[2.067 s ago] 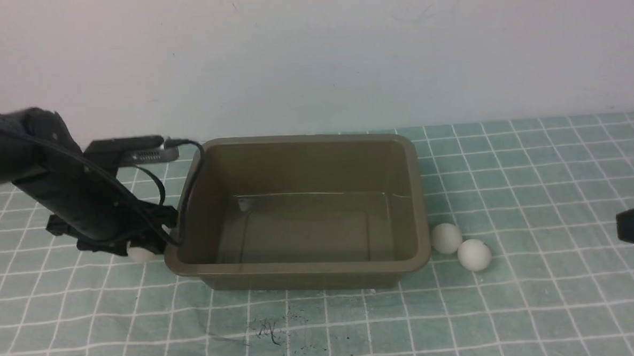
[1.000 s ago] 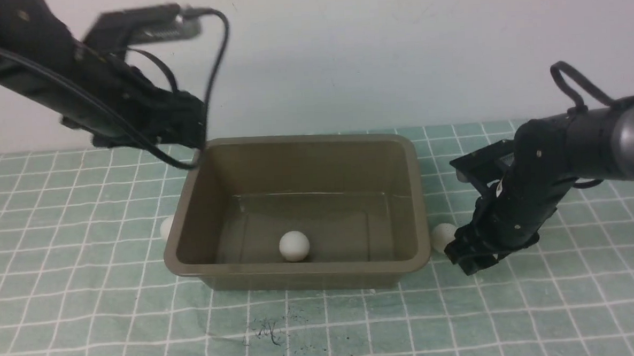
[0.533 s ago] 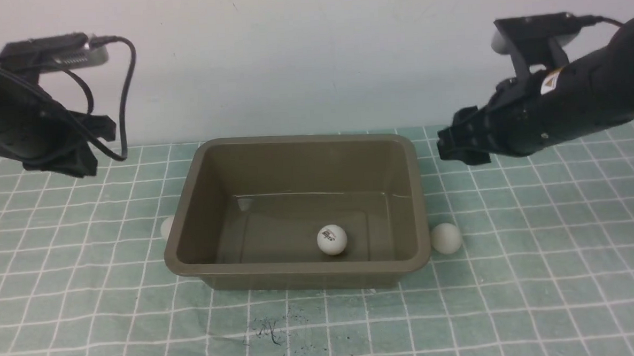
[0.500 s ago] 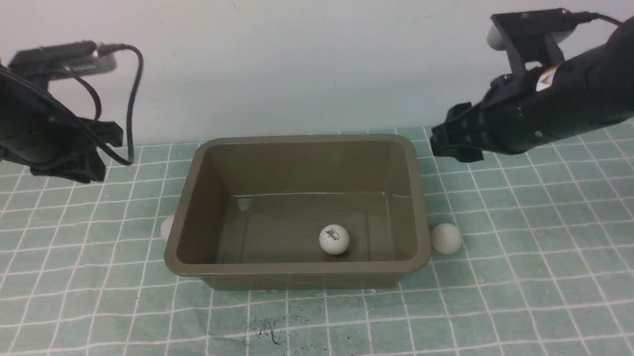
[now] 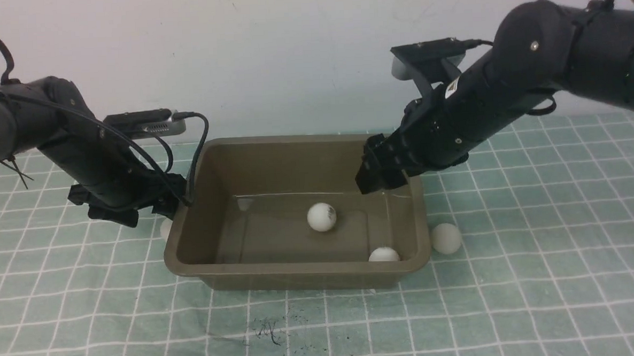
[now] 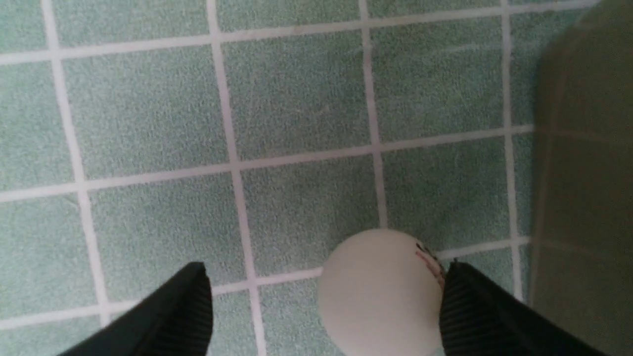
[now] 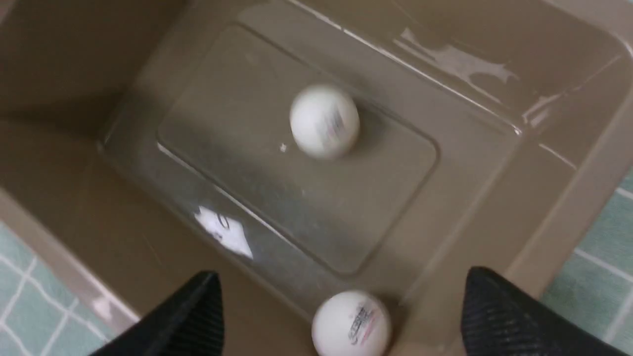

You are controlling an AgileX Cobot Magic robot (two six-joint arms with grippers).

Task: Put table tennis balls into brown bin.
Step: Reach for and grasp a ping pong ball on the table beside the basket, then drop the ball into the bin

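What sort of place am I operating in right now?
Probably a robot test bench rather than a home: a plain white wall behind, a green grid-patterned cloth as the work surface, and only staged props on it, the brown bin and a few table tennis balls.

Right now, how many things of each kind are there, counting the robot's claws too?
Brown bin: 1
Table tennis balls: 4, two inside the bin, two on the cloth beside it
Grippers: 2, left gripper and right gripper
Total: 7
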